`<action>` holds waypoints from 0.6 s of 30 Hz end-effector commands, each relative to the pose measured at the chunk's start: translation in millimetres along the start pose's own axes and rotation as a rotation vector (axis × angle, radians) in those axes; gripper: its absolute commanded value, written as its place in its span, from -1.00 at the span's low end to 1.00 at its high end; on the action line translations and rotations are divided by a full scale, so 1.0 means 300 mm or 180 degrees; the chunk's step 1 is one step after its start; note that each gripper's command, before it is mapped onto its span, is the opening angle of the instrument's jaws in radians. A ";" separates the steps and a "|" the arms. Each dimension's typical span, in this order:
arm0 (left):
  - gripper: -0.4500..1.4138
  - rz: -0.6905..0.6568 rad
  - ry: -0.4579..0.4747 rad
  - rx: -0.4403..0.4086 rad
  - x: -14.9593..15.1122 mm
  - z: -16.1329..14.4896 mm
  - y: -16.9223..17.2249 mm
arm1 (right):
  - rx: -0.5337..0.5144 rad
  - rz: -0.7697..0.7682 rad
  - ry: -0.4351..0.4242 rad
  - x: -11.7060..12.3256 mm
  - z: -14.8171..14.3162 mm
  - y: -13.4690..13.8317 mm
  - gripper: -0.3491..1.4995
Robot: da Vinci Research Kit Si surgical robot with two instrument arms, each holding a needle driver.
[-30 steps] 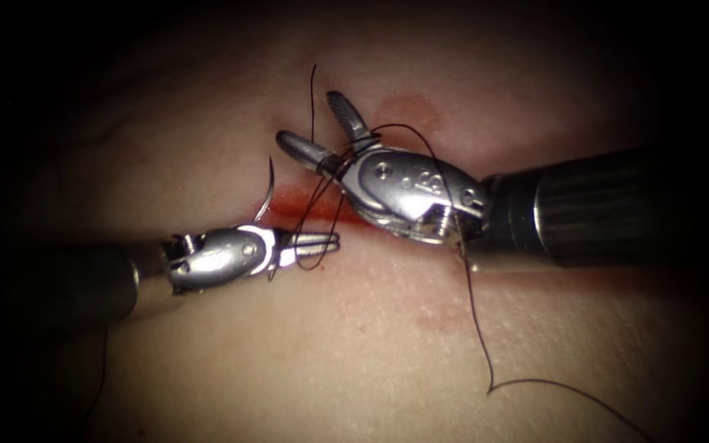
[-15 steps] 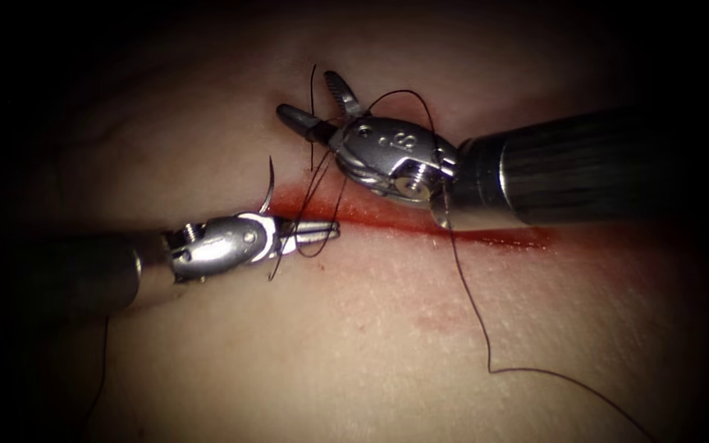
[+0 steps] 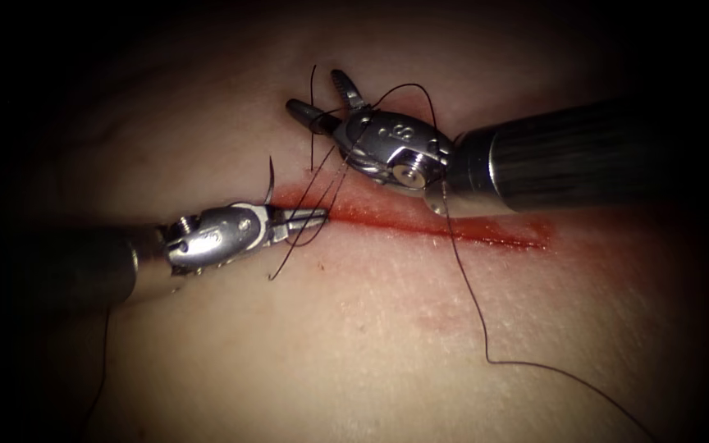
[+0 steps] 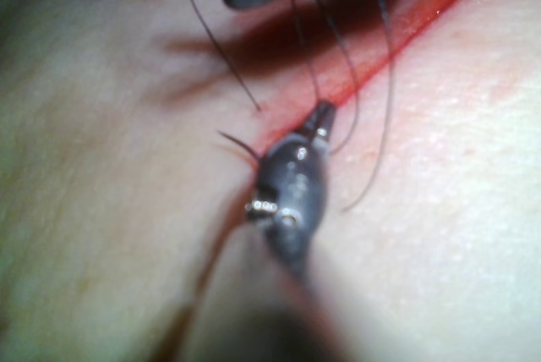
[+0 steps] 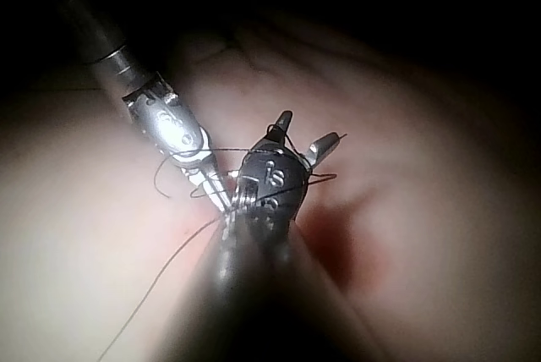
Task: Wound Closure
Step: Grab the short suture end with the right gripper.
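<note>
Your left gripper [image 3: 309, 218] pinches the thread [image 3: 463, 279] at the cut's [image 3: 420, 223] left end. The needle [image 3: 270, 182] stands beside it (whether it enters the tissue [image 3: 371, 344] is unclear). Your right gripper [image 3: 322, 97] is spread, thread looped around it, holding nothing.

Left hand [image 3: 309, 220] at the cut's [image 3: 453, 230] left end, shut on thread [image 3: 322, 184]; needle [image 3: 269, 182] rises just behind it, on or in the tissue [image 3: 371, 344]. Right hand [image 3: 322, 100] sits behind the cut, jaws apart, thread looped round it and trailing forward right.
</note>
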 end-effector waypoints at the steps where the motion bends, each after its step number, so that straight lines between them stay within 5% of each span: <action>1: -0.89 0.0004 -0.0029 -0.0012 -0.002 0.002 0.000 | -0.0002 0.0001 0.0001 -0.0011 0.0024 -0.0012 0.87; 18: -0.89 0.0018 -0.0102 -0.0011 -0.005 0.000 -0.001 | 0.0176 0.0094 -0.0244 -0.0029 0.0091 -0.0032 0.85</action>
